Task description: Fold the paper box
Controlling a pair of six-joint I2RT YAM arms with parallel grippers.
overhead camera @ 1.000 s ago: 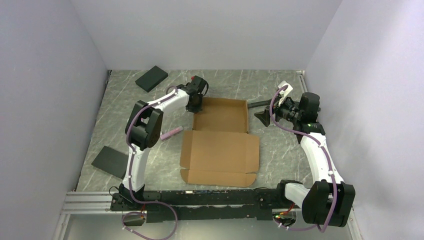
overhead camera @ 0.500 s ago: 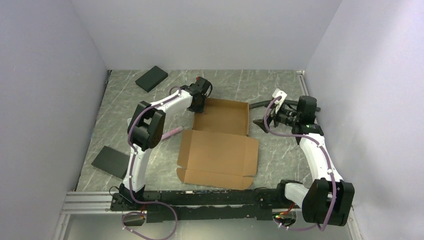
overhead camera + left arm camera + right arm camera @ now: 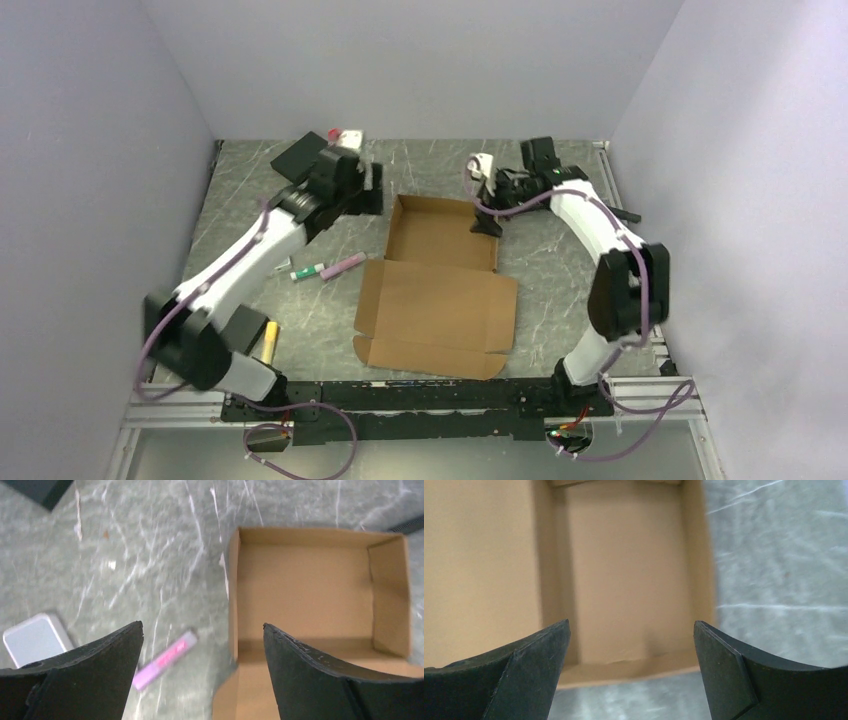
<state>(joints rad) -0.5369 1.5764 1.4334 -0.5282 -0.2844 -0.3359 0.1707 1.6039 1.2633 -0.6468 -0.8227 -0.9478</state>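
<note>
The paper box (image 3: pixel 437 300) is brown cardboard in the middle of the table. Its far half is a tray (image 3: pixel 441 233) with raised walls, and its lid panel lies flat toward me. My left gripper (image 3: pixel 368 196) hangs open above the table just left of the tray's left wall, holding nothing. In the left wrist view the gripper (image 3: pixel 202 626) looks down on that wall, with the tray (image 3: pixel 320 590) to its right. Open and empty too, my right gripper (image 3: pixel 487 214) hovers at the tray's far right corner. The right wrist view has the gripper (image 3: pixel 631 622) above the tray floor (image 3: pixel 624 580).
A pink marker (image 3: pixel 342 265) and a green-and-white pen (image 3: pixel 308 271) lie left of the box. A black pad (image 3: pixel 297 156) sits at the far left. Another black pad (image 3: pixel 240 322) and a yellow item (image 3: pixel 270 340) lie by the left arm. Grey walls enclose the table.
My left gripper has opened, let go of the tray's left wall and drawn back to the left. The right arm has swung in from the right to the tray's far right corner.
</note>
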